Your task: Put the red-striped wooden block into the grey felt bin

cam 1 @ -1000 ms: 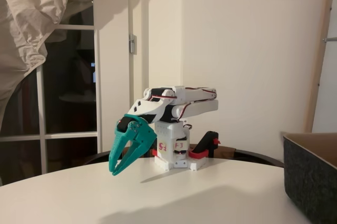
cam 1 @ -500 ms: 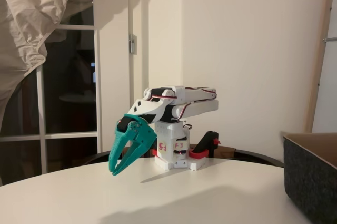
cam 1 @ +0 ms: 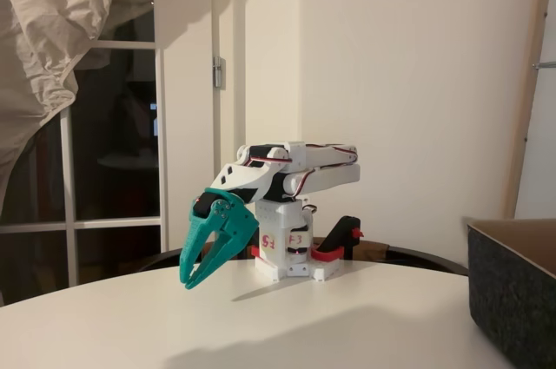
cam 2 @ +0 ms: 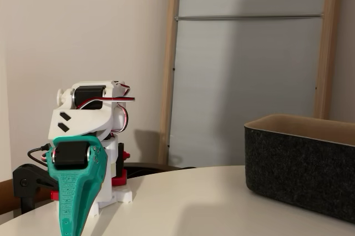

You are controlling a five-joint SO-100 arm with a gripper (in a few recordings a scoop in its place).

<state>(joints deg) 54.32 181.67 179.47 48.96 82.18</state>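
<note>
White round desk (cam 1: 347, 326) in the foreground, bare surface nearest the camera in both fixed views. Grey felt bin (cam 2: 302, 164) stands on the desk at the right; in one fixed view its right end is cut off by the frame edge, in the other (cam 1: 514, 286) a corner alone shows at the right edge. Dark charcoal walls, lighter tan lining along the rim; camera sits too low to see the bin floor, so its contents cannot be told. Further back, teal gripper (cam 1: 198, 275) hangs nose-down at the left of the arm, tips near the desk surface. Fingers (cam 1: 228, 243) stand a little apart, a narrow gap between them, nothing held. In the other fixed view the gripper (cam 2: 71, 222) is seen edge-on, its tip cut off by the bottom of the frame, finger gap hidden. White arm (cam 1: 291, 169) is folded low over its base, red and black wires at the joints. Red-and-black clamp (cam 1: 339, 243) sits just beside the base at the desk's far edge. Red-striped wooden block: not made out anywhere on the desk; whether it lies inside the bin cannot be told. Behind: pale wall, dark window with crumpled cloth (cam 1: 52, 39) at upper left.
</note>
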